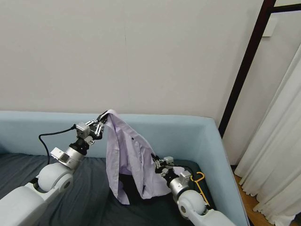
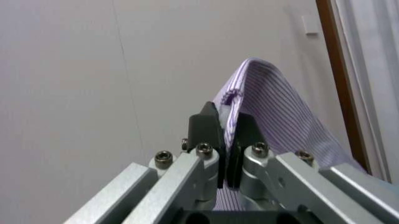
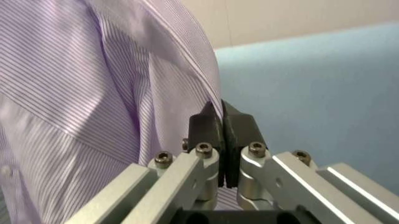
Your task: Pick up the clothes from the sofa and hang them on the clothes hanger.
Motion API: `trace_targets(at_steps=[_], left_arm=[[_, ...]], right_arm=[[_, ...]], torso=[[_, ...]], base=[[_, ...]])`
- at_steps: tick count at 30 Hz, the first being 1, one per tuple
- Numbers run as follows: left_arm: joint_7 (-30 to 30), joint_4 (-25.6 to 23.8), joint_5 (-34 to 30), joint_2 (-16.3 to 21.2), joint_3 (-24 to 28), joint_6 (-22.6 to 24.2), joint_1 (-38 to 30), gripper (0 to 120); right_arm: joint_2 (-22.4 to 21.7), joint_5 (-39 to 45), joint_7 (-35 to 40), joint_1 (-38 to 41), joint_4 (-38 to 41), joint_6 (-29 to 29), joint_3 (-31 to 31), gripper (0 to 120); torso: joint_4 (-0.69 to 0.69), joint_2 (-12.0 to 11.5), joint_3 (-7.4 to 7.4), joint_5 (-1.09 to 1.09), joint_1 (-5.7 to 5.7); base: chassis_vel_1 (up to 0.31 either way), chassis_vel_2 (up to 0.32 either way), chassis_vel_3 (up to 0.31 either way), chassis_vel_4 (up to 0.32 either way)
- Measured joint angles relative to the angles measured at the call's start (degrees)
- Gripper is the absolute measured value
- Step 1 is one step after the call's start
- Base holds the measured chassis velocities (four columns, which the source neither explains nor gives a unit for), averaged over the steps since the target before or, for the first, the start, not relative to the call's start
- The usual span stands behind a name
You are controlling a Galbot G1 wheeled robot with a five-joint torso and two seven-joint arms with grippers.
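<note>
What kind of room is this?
Probably a living room: light blue sofa, white curtains, dark post. Left gripper and right gripper hold a lilac shirt over the sofa.

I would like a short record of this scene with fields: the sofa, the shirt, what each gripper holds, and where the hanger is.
sofa: light blue, dark seat
shirt: lilac, striped, hanging over the seat
left gripper: raised, jaws shut on the shirt's top
right gripper: lower, jaws shut on the shirt's side edge
hanger: yellow, lying on the seat at the sofa's right end, nothing on it
</note>
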Motion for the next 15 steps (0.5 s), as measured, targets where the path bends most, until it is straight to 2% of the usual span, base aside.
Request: trace_targets(at_steps=[2,6,7,10,11,15], left_arm=[[-0.02,0.27,0.06,-0.35,0.00,-0.05,-0.04,0],[-0.28,1.01,0.77,-2.82,-0.66,-0.46,-0.40,0],[-0.28,1.01,0.77,-2.82,-0.66,-0.46,-0.40,0],[-0.67,1.08,0.79,-5.18,-1.17,-0.41,-1.93,0],[-0.67,1.08,0.79,-5.18,-1.17,-0.41,-1.93,0],[-1.29,0.64,0.01,-6.97,-2.03,0.50,-4.88,0]], right_arm=[[-1.19,0.16,-0.71,0.12,0.80,0.00,0.40,0],[-10.37,3.19,-6.29,4.05,6.37,-0.01,1.13,0],[-10.37,3.19,-6.29,4.05,6.37,-0.01,1.13,0],[-19.36,7.86,-9.27,7.70,12.53,-1.19,2.95,0],[-19.36,7.86,-9.27,7.70,12.53,-1.19,2.95,0],[-30.77,11.97,-7.95,11.57,20.49,-4.63,7.51,0]], torso=[[0.00,0.00,0.00,0.00,0.00],[0.01,0.00,0.00,0.01,0.00],[0.01,0.00,0.00,0.01,0.00],[0.02,-0.01,0.00,-0.01,0.00],[0.02,-0.01,0.00,-0.01,0.00],[-0.03,-0.01,0.00,0.01,0.00]], base=[[0.000,0.000,0.000,0.000],[0.000,0.000,0.000,0.000],[0.000,0.000,0.000,0.000],[0.000,0.000,0.000,0.000],[0.000,0.000,0.000,0.000],[0.000,0.000,0.000,0.000]])
